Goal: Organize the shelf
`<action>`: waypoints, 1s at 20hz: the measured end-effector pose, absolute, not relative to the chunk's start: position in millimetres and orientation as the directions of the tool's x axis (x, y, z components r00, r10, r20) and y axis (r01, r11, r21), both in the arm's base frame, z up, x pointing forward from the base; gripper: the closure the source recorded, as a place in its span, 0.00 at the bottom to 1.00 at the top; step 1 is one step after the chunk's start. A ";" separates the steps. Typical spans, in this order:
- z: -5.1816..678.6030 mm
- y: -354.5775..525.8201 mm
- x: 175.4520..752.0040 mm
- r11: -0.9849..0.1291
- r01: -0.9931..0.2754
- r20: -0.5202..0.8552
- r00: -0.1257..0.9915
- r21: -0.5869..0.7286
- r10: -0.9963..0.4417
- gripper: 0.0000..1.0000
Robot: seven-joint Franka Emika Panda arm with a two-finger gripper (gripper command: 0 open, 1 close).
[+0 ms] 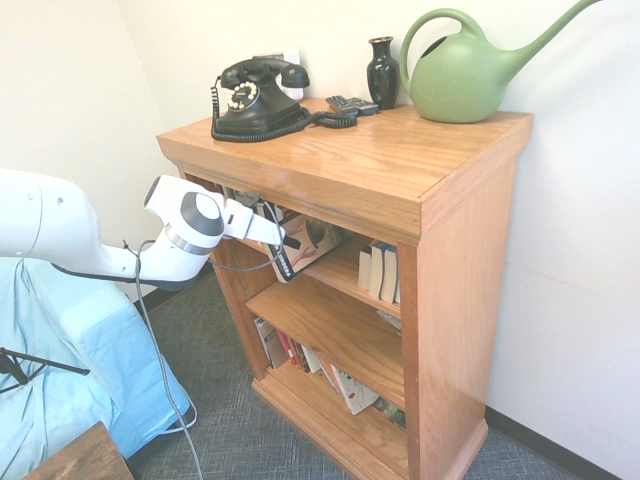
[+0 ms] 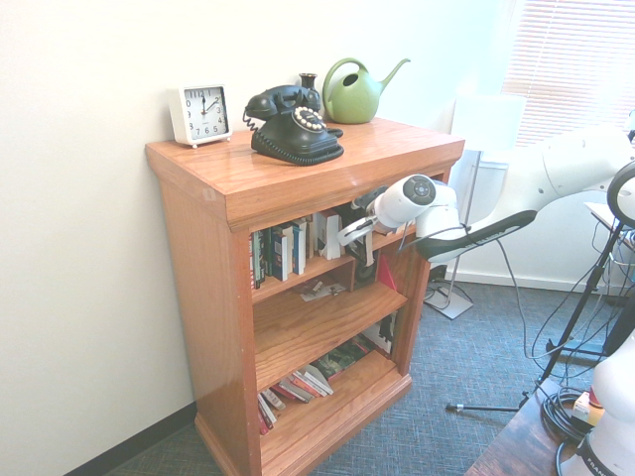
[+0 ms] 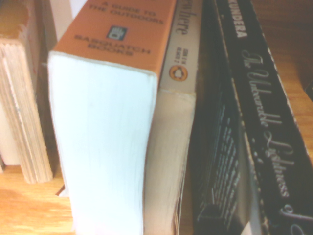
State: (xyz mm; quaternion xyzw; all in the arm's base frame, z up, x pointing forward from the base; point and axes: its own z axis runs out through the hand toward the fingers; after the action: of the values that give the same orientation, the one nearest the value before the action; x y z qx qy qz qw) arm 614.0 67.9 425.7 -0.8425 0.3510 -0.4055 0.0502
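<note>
The shelf (image 1: pixel 400 170) stands against the white wall, its thick wooden top carrying a black dial telephone (image 1: pixel 262 98), a small dark vase (image 1: pixel 382 72) and a green watering can (image 1: pixel 462 75); from the other side a white alarm clock (image 2: pixel 199 114) also shows on the shelf's top, at the end away from the watering can. The white arm reaches to the front of the shelf's upper compartment, and the gripper (image 1: pixel 290 241) sits with its fingers closed on a leaning black book there. Further along the same compartment more books (image 1: pixel 380 272) stand upright. The shelf's middle board is mostly bare, and its bottom compartment holds tilted books (image 1: pixel 350 388). Up close, the wrist view shows an orange-spined book (image 3: pixel 110 122), a cream paperback (image 3: pixel 173 142) and a black book (image 3: pixel 266 142) packed side by side.
</note>
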 end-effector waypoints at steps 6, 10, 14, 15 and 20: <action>425.7 67.1 614.1 -0.756 -0.547 0.652 0.433 -0.358 -0.622 0.00; 425.5 66.7 614.1 -0.761 -0.547 0.657 0.437 -0.349 -0.615 0.00; 425.5 66.9 613.9 -0.762 -0.547 0.658 0.437 -0.347 -0.613 0.00; 425.6 67.1 613.9 -0.763 -0.546 0.658 0.438 -0.346 -0.612 0.00; 424.7 68.6 611.9 -0.769 -0.540 0.661 0.444 -0.342 -0.606 0.00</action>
State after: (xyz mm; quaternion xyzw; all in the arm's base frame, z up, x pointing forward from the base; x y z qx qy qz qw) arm 611.9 68.6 424.7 -0.8486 0.3376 -0.4053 0.0405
